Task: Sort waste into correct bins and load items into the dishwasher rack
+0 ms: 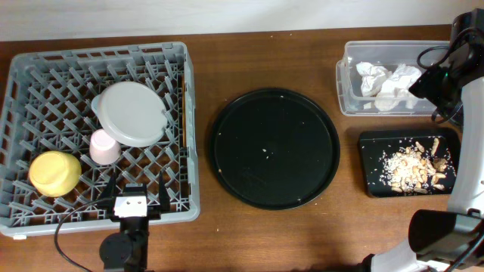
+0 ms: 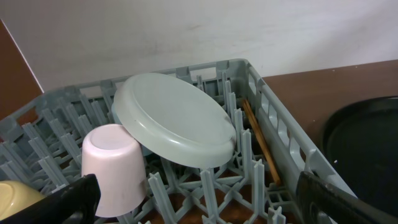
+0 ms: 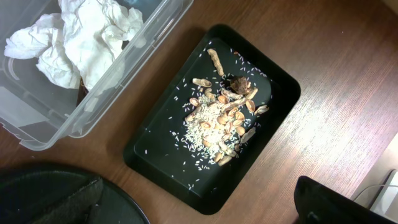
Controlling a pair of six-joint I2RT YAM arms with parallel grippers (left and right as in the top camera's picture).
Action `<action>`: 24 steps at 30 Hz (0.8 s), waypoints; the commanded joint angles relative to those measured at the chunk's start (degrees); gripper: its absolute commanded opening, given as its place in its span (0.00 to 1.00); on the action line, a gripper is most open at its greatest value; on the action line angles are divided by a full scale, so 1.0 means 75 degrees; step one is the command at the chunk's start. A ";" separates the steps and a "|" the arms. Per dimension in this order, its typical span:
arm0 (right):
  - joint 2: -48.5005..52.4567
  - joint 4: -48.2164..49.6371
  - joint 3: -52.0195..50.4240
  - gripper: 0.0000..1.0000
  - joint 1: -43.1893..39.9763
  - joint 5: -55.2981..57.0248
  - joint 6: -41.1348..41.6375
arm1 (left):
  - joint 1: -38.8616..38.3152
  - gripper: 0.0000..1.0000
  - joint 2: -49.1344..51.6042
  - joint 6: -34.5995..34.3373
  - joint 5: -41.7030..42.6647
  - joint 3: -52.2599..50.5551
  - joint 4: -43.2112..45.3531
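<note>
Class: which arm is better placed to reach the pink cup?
Left, likely: left gripper is open at the rack near the cup; right gripper is far off by the tub.

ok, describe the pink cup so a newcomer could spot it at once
Start at the big grey dishwasher rack filling the overhead view's left side. Near its middle, a small pink cup sits at the pale grey plate's edge, right of the yellow bowl. It is the only pink thing in view.
</note>
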 commanded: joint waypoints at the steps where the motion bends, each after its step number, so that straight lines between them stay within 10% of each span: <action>1: 0.0055 -0.0023 0.0044 0.99 -0.0050 0.0117 0.0038 | 0.0047 0.99 -0.0079 0.0154 0.0061 -0.0012 -0.0052; 15: -0.0131 -0.0020 0.0044 0.99 -0.0044 0.0117 0.0038 | 0.0047 0.99 -0.0079 0.0154 0.0061 -0.0012 -0.0050; 24: -0.2967 -0.0026 0.0044 0.99 -0.0047 0.0117 0.0038 | 0.0047 0.99 -0.0079 0.0154 0.0061 -0.0012 -0.0050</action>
